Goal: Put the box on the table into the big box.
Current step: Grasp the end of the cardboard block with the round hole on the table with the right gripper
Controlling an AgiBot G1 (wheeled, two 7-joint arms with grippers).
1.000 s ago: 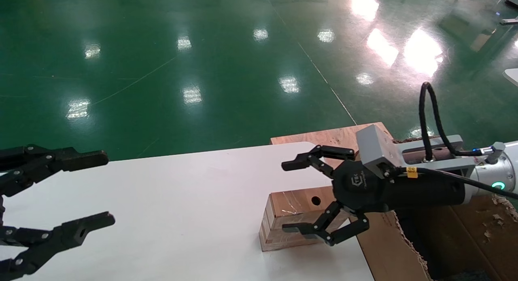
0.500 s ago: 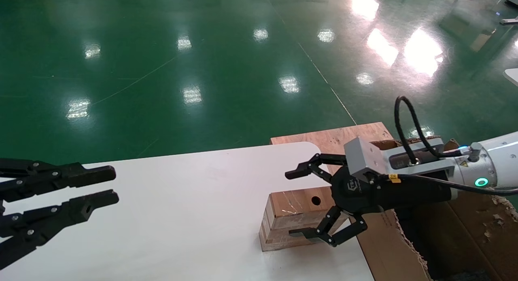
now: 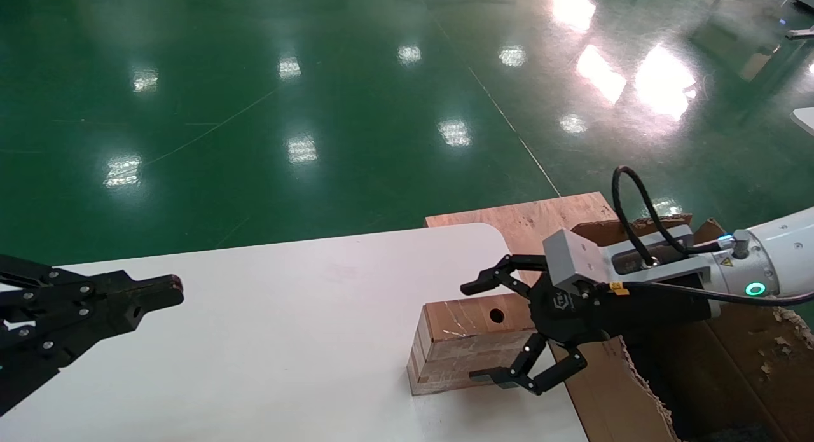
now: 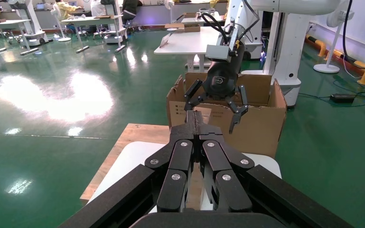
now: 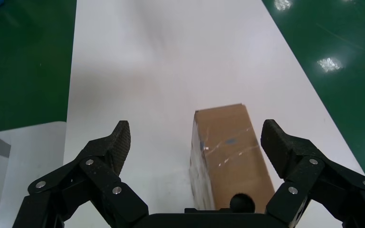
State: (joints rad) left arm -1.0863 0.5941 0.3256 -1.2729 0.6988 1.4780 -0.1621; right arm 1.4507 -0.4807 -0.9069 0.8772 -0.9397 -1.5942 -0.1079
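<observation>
Right gripper (image 3: 488, 331): my jaws are spread wide and hold nothing; they hang just above the near end of the box.
The box (image 3: 463, 341): lies flat on the table (image 3: 286, 340), below and between my open jaws, its round hole facing up; in my wrist view it sits closer to one finger than the other.
Step in hand: lining up the grasp, I judge.
Doing it well: centre the box between both fingers, lower until the pads flank its long sides, then squeeze evenly; the glossy tape may slip.
The big box (image 3: 718, 366): right behind my wrist, a short carry away.
Left gripper (image 3: 156, 289): my other jaws are pressed together, empty, parked well apart from the box.
</observation>
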